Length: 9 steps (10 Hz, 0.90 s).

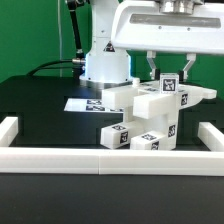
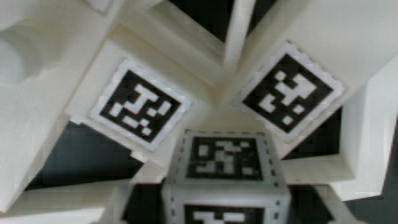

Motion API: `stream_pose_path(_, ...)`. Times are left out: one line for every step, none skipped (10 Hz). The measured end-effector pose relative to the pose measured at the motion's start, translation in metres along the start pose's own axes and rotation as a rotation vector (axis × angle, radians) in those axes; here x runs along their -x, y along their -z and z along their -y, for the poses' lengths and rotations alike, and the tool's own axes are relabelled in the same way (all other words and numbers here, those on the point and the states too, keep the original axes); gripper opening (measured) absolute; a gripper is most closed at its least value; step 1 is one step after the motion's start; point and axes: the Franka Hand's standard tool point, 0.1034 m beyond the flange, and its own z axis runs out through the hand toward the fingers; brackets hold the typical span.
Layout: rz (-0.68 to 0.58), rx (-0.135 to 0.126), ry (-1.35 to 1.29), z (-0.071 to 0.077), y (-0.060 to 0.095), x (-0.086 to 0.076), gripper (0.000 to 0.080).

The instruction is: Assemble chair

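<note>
On the black table [image 1: 35,100] the white chair [image 1: 135,100] sits right under the gripper [image 1: 168,72], which is squeezed tight on its top piece [image 1: 168,86], probably to keep that piece straight while it gets pushed into the rest.

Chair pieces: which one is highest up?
The upright piece with its tag facing the camera, pinched by the end effector. It stands above the flat seat and the small blocks lower down.
</note>
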Motion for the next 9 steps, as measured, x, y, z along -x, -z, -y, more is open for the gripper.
stream_pose_path(-0.001, 0.000, -0.055, 0.0000, 0.0004, -0.0009, 0.0284)
stream_pose_path(-0.003, -0.001, -0.103, 0.0000, 0.0008, -0.0015, 0.0284)
stream_pose_path(-0.004, -0.002, -0.171, 0.0002, 0.0013, -0.0024, 0.0284)
stream_pose_path(-0.006, -0.002, -0.235, 0.0004, 0.0019, -0.0036, 0.0284)
stream_pose_path(-0.007, -0.003, -0.278, 0.0005, 0.0023, -0.0041, 0.0284)
stream_pose_path(-0.008, -0.004, -0.305, 0.0007, 0.0027, -0.0047, 0.0298)
stream_pose_path(-0.007, -0.003, -0.295, 0.0006, 0.0020, -0.0043, 0.0298)
stream_pose_path(-0.007, -0.002, -0.279, 0.0007, 0.0019, -0.0042, 0.0469)
stream_pose_path(-0.007, -0.002, -0.250, 0.0014, 0.0023, -0.0040, 0.0469)
